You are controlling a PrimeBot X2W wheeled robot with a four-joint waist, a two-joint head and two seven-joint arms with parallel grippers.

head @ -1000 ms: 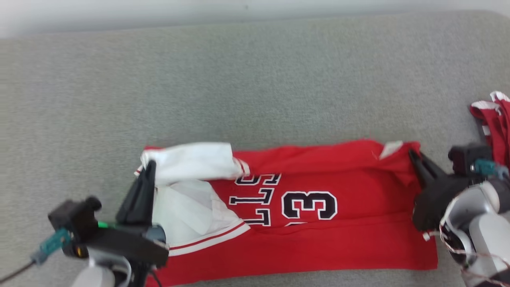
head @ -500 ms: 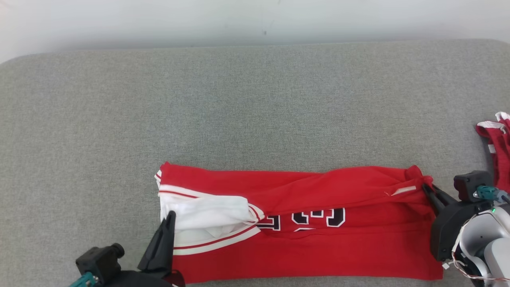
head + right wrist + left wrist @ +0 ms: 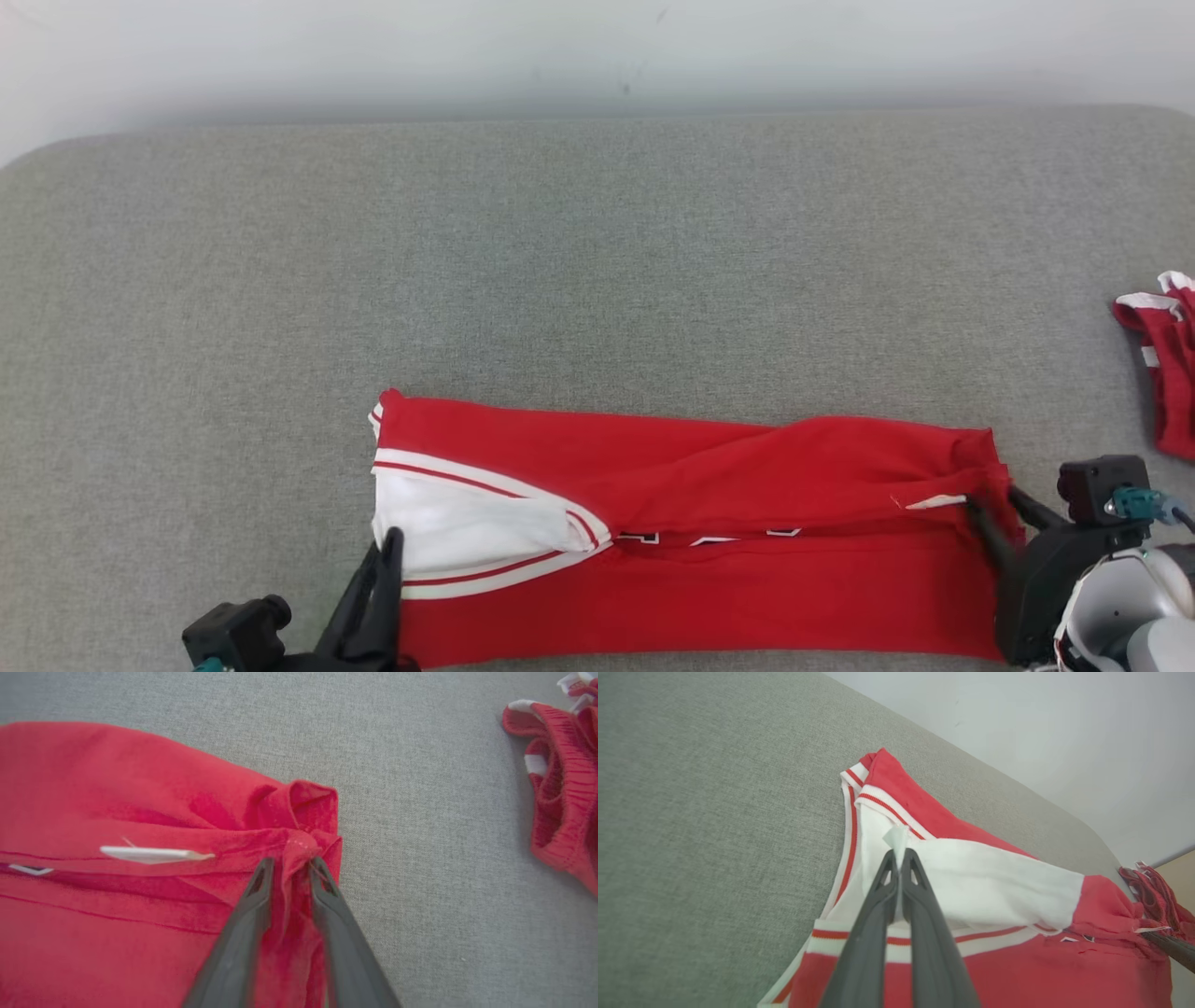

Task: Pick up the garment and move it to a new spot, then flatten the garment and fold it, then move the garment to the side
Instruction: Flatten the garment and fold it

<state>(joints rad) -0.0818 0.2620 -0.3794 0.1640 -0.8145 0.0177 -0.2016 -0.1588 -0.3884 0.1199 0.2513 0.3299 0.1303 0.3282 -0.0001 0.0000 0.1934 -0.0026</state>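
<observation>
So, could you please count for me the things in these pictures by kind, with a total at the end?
Garments: 2, the red jersey and a second red garment at the right edge.
Grippers: 2, the left gripper and the right gripper.
Grey padded surface: 1.
Total: 5.

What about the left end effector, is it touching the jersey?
Touching. In the left wrist view, the left end effector pinches a white fold of the jersey between its tips.
</observation>
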